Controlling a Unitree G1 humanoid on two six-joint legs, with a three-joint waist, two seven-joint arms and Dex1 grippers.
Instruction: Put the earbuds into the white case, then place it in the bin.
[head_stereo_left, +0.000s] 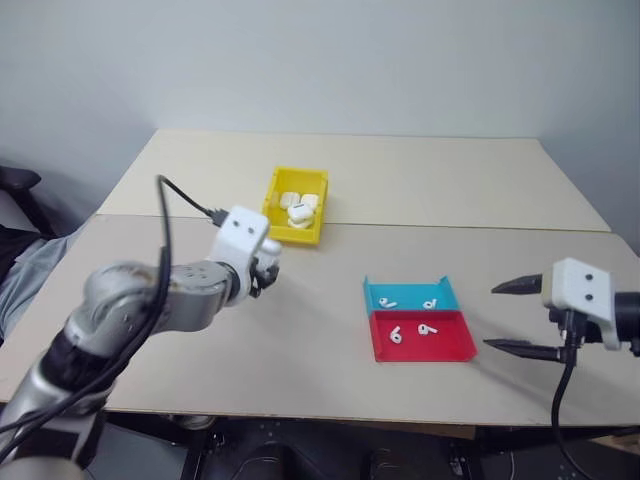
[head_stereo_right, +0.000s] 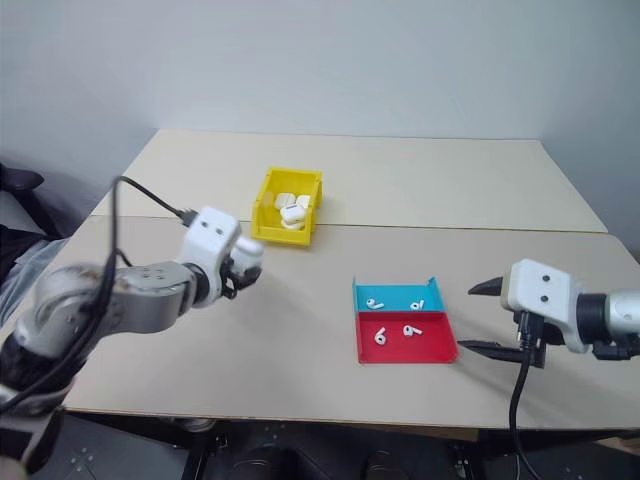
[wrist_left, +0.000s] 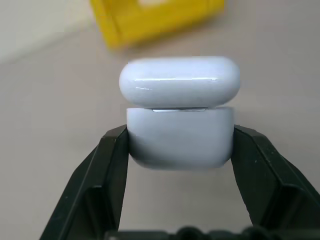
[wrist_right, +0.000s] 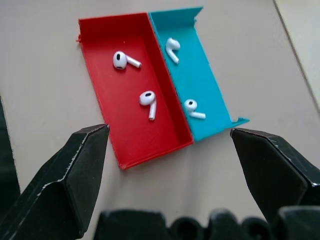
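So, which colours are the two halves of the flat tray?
The tray is half red, half blue, clearest in the right wrist view.

Bin (wrist_left: 150, 20) blurred and cut off by the frame edge in the left wrist view, interior out of sight there; contents of bin (head_stereo_left: 296, 205) in the head views too small to identify beyond several white pieces, count not readable; case (wrist_left: 180, 112) with lid ajar, interior hidden, lower sides covered by the left gripper (wrist_left: 180, 145) fingers (wrist_left: 112, 165); case in the head views hidden behind the left gripper (head_stereo_left: 268, 270); earbuds (head_stereo_left: 410, 318) in the tray (head_stereo_left: 455, 350) too small there to tell orientation; right gripper (wrist_right: 170, 135) finger bases cut off at the frame edge; right arm cut off at the edge of the head views.
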